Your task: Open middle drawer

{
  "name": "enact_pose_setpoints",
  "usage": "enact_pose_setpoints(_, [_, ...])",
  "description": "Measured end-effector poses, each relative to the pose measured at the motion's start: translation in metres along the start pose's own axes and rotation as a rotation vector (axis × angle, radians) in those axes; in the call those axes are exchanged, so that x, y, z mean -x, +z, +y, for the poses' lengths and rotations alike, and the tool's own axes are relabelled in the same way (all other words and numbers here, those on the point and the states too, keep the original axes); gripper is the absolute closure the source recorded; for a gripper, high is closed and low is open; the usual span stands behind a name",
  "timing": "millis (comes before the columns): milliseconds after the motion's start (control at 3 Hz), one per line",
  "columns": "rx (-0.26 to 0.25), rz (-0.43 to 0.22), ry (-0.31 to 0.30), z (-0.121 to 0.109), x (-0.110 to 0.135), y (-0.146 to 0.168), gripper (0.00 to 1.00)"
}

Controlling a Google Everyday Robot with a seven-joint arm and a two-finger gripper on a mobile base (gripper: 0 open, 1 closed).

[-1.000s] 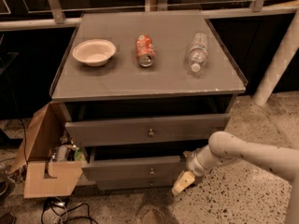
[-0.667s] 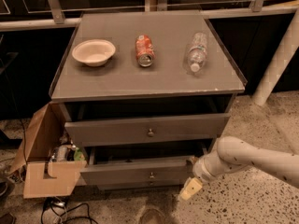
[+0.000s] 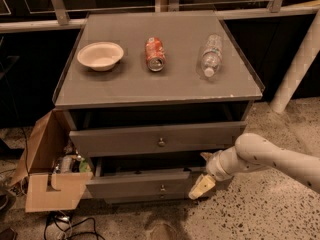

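The grey cabinet has three drawers. The middle drawer [image 3: 135, 184] has a small round knob [image 3: 162, 187] and stands pulled out a little, with a dark gap above its front. The taller top drawer [image 3: 150, 139] is also pulled out, but less far forward. The lowest drawer front [image 3: 145, 200] shows only as a thin strip below. My gripper [image 3: 201, 188], cream-coloured on a white arm [image 3: 260, 156] that reaches in from the right, sits at the right end of the middle drawer's front, well to the right of its knob.
On the cabinet top [image 3: 125, 84] lie a white bowl [image 3: 100, 55], a red can [image 3: 155, 54] on its side and a clear plastic bottle [image 3: 210, 55]. An open cardboard box [image 3: 52, 184] with clutter stands at the left. Cables [image 3: 65, 224] lie on the speckled floor.
My gripper has shifted a little along the right end of the middle drawer's front, dipping and coming back up. The middle drawer has come out a little further.
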State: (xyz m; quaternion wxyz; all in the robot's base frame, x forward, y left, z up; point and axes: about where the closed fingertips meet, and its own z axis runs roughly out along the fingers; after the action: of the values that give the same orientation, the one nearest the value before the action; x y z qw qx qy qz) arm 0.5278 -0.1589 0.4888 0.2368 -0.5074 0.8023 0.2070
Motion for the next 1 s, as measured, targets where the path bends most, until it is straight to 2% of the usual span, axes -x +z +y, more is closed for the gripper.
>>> enact_pose_setpoints(333, [0.026,0.004,0.014,0.003,-0.006,0.01,0.0])
enact_pose_setpoints(667, [0.089,0.058,0.071,0.009,-0.04,0.056,0.0])
enact_pose_setpoints(1000, [0.084,0.057,0.072,0.012,-0.044,0.053,0.0])
